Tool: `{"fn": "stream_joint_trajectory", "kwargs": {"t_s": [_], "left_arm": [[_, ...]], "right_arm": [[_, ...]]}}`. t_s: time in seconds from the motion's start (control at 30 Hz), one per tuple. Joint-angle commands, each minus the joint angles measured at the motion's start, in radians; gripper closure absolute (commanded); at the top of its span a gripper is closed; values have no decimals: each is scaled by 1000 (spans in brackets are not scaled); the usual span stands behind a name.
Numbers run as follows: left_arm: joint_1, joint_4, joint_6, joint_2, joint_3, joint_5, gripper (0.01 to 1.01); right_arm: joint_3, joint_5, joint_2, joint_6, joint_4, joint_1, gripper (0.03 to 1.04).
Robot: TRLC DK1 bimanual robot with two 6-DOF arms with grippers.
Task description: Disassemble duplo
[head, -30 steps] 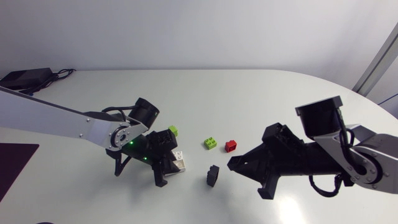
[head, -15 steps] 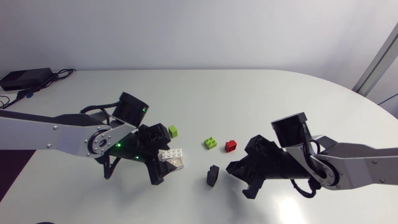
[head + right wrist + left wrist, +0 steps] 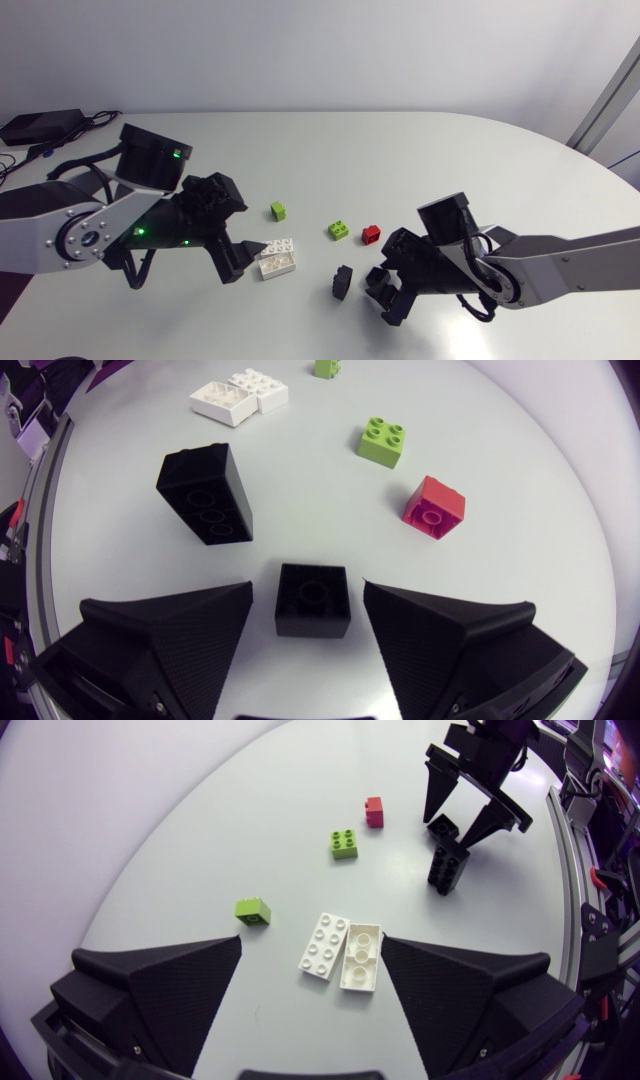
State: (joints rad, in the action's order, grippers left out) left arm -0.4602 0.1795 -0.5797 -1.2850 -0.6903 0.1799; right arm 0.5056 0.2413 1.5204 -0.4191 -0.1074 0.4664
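Note:
Two white bricks point(image 3: 277, 257) lie side by side on the table, just ahead of my open left gripper point(image 3: 234, 256). In the left wrist view the white bricks point(image 3: 340, 952) rest between the tips of its spread fingers, untouched. A small black brick point(image 3: 313, 598) sits on the table between the fingers of my open right gripper point(image 3: 308, 596), with gaps on both sides. A longer black brick point(image 3: 343, 282) lies just left of the right gripper point(image 3: 386, 288). A green two-by-two brick point(image 3: 339, 230), a red brick point(image 3: 371, 235) and a small green brick point(image 3: 278, 210) lie loose mid-table.
A black box with cables point(image 3: 40, 125) lies at the table's far left back corner. The table's rounded edge point(image 3: 560, 150) curves along the right side.
My left gripper opened, left the white bricks on the table and drew back to the left. My right gripper opened and the small black brick now lies between its fingers.

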Motion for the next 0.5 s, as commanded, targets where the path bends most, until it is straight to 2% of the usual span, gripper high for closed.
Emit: {"fn": "stream_joint_trajectory", "kwargs": {"t_s": [0.0, 0.17, 0.27, 0.33, 0.47], "left_arm": [[11, 6, 27, 59, 38, -22, 51], [6, 3, 32, 165, 49, -151, 51], [0, 17, 32, 240, 49, -229, 51], [12, 26, 32, 289, 49, -255, 51], [41, 34, 35, 398, 63, -277, 48]], "right_arm": [[-21, -17, -23, 13, -11, 12, 69], [-49, -86, -184, 32, 2, 35, 69], [-39, -122, -281, 34, 48, 44, 69], [-29, -169, -345, 55, 69, 35, 69], [-24, -192, -453, 80, 117, -3, 69]]}}
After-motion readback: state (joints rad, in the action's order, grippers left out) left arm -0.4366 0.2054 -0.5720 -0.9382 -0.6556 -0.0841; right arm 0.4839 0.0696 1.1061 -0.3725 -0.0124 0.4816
